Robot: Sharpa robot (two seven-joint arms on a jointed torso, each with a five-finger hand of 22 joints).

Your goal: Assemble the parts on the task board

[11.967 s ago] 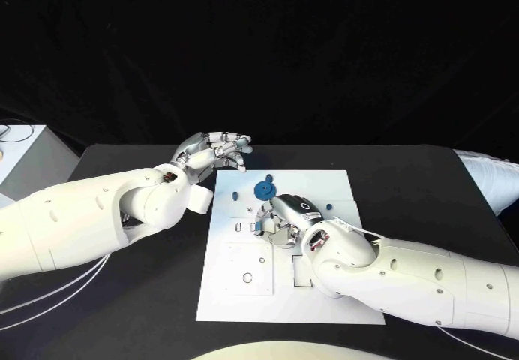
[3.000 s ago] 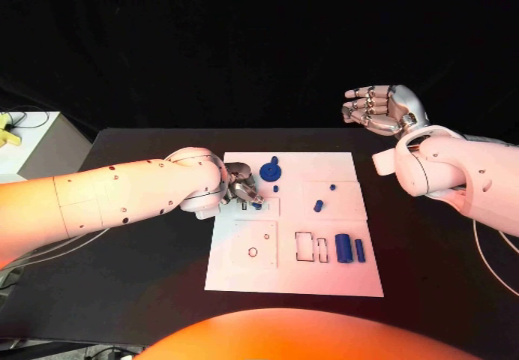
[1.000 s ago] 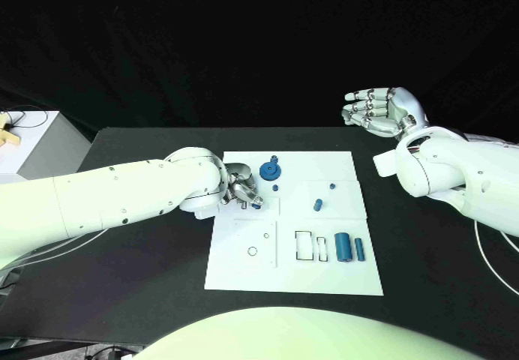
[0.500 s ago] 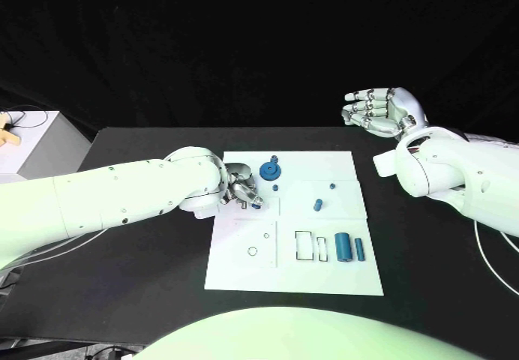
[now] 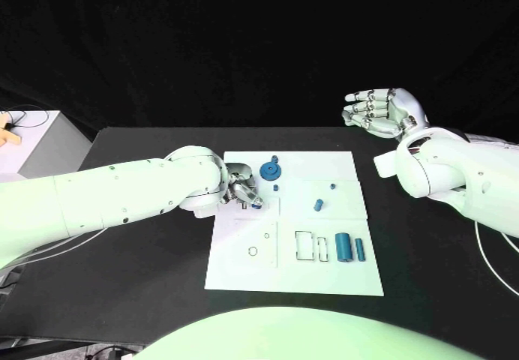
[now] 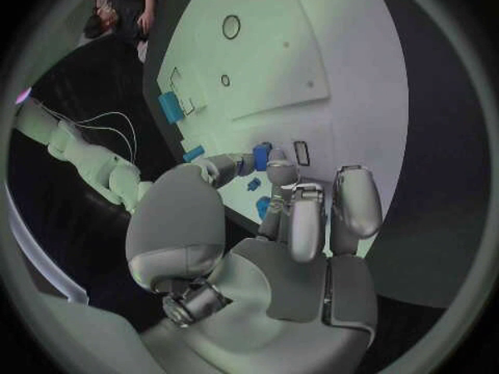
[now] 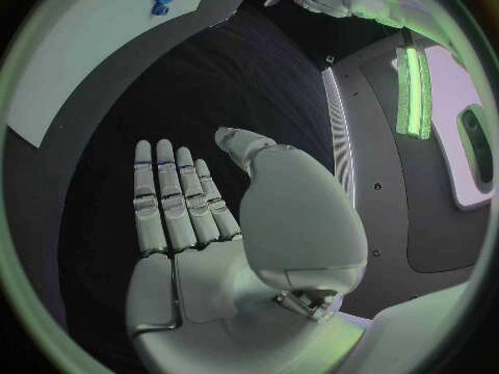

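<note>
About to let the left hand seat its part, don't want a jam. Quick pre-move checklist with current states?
1. Left hand holds a part: ok. In the left wrist view a small blue piece sits between its fingers.
2. Left hand over the task board: ok, at the board's left edge, far half.
3. Part lined up with its slot: cannot tell, the fingers hide the contact spot.
4. Right hand out of the way: ok, raised past the table's far right corner, fingers apart, holding nothing.
5. Blue gear undisturbed: ok, just right of the left hand, apart from it.
6. Loose cylinders clear of the left hand: ok, near right part of the board.
</note>
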